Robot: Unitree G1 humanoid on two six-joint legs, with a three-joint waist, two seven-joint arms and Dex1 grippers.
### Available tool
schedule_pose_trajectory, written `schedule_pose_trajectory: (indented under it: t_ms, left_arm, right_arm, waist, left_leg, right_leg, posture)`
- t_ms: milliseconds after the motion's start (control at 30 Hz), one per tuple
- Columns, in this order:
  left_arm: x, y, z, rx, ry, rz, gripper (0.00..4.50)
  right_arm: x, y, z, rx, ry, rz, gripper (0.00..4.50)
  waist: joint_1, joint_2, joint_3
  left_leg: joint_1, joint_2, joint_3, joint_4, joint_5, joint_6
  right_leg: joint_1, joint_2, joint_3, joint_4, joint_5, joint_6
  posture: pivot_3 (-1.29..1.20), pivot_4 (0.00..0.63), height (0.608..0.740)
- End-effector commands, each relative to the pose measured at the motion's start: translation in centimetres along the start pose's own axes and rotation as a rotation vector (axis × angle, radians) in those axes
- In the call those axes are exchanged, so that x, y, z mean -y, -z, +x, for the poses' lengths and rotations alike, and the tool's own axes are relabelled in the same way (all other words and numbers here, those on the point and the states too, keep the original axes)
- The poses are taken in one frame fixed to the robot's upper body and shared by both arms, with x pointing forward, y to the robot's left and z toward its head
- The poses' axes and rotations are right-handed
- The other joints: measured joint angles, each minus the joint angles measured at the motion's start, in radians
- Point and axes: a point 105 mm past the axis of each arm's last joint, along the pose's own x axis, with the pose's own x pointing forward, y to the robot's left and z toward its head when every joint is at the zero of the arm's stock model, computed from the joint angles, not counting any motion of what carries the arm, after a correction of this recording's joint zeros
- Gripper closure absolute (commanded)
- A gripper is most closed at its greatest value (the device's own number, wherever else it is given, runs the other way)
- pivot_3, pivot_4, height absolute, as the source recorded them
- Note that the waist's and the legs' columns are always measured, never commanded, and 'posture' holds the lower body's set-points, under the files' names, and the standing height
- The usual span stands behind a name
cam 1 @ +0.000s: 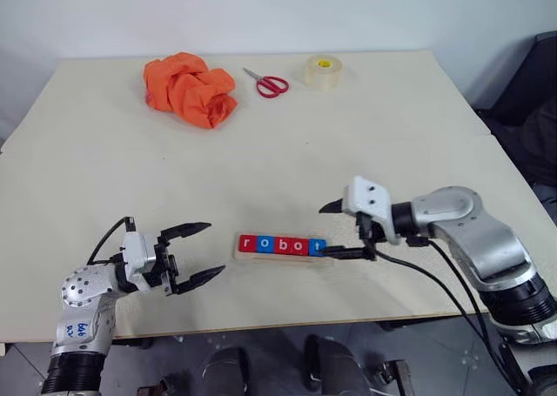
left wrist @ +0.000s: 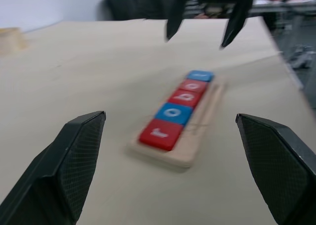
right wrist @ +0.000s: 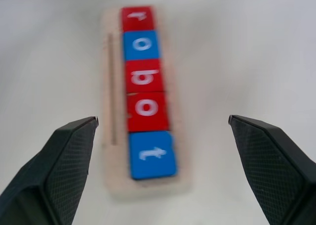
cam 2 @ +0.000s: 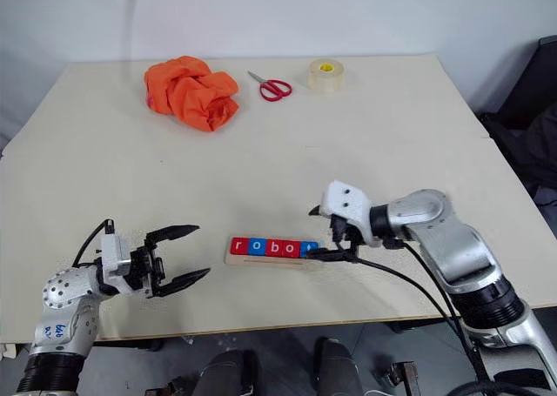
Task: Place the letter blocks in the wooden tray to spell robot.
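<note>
The wooden tray (cam 1: pixel 280 248) with its five letter blocks (cam 1: pixel 282 244) lies near the table's (cam 1: pixel 348 144) front edge, hemmed in at both ends: the right gripper (cam 1: pixel 341 231) hangs with fingers spread wide just at the "t" end, and the left gripper (cam 1: pixel 198 255), also spread, faces the "r" end across a short bare gap. Behind the tray the tabletop lies bare and wide. The orange cloth (cam 1: pixel 189 89), red scissors (cam 1: pixel 266 83) and tape roll (cam 1: pixel 322 72) sit well apart along the far edge.

Silver arms, black cables, black textured jaws
</note>
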Motion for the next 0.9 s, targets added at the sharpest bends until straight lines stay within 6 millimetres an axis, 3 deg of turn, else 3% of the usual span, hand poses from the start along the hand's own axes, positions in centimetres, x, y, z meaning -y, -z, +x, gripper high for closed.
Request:
schedule_pose_trajectory:
  t_ms: [33,233,367,533,900]
  left_arm:
    - [-1.0,-0.7,-0.7,-0.029,-0.088,0.061,0.00]
    - [-1.8,-1.6,-2.4,-0.038,-0.131,0.083,0.00]
    - [-1.6,-1.4,-4.0,-0.074,-0.105,0.076,0.00]
    - [-1.7,-1.4,-5.2,-0.090,-0.092,0.072,0.00]
    - [-3.5,-2.5,-5.1,-0.045,-0.134,0.130,0.00]
  right_arm:
    - [-0.2,1.0,-3.1,0.114,-0.036,-0.037,0.06]
    - [-0.7,5.0,-6.5,0.136,-0.110,-0.030,0.06]
    - [-0.2,6.1,-7.8,0.178,-0.109,-0.018,0.06]
    - [0.9,6.0,-8.2,0.228,-0.065,-0.022,0.06]
    - [2.4,4.9,-9.3,0.271,-0.033,-0.040,0.06]
  waist:
    - [0.001,0.000,0.000]
    - [-0.005,0.000,0.000]
    - [-0.006,0.000,0.000]
    - [-0.003,0.000,0.000]
    - [-0.001,0.000,0.000]
  left_leg:
    - [0.000,0.000,0.000,0.000,0.000,0.000]
    - [0.002,0.000,0.001,0.000,-0.001,0.001]
    - [0.004,0.001,0.001,0.000,0.000,0.000]
    - [0.004,0.001,0.001,0.000,0.000,0.000]
    - [0.004,0.001,0.002,0.000,0.000,-0.001]
  right_leg:
    - [0.001,0.000,0.000,0.000,0.000,0.000]
    - [0.003,0.000,0.000,-0.003,0.001,0.001]
    - [0.004,0.001,0.001,-0.001,0.001,0.001]
    - [0.003,0.001,0.001,-0.001,0.000,0.001]
    - [0.003,0.001,0.001,-0.001,0.001,0.001]
  posture:
    - [0.00,0.150,0.740]
    - [0.00,0.150,0.740]
    - [0.00,0.150,0.740]
    - [0.00,0.150,0.740]
    - [0.00,0.150,0.740]
